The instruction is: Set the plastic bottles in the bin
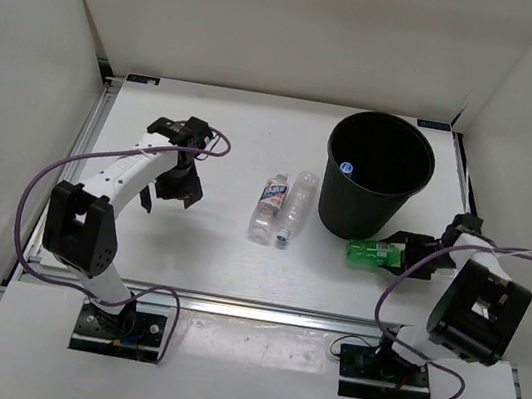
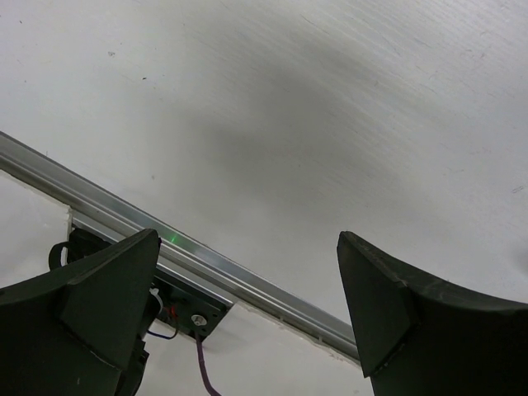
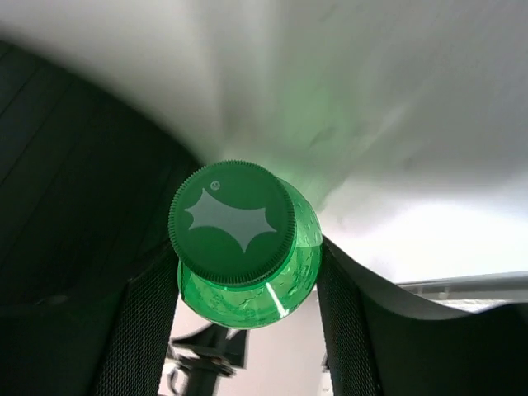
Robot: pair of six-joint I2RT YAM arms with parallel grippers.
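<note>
Pinching green bottle (image 3: 239, 247) in right gripper (image 1: 403, 258) at six o'clock of bin (image 1: 353, 215), likely for a short lift. Holding left gripper (image 2: 247, 276) wide, empty.

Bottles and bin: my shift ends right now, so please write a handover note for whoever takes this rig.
Left gripper: open, empty, over bare table.
Right gripper: shut on the green bottle, beside the bin.
Done: one blue-capped bottle lies inside the bin.
Left: bin the green bottle, then the labelled bottle and the clear bottle lying side by side mid-table.
</note>
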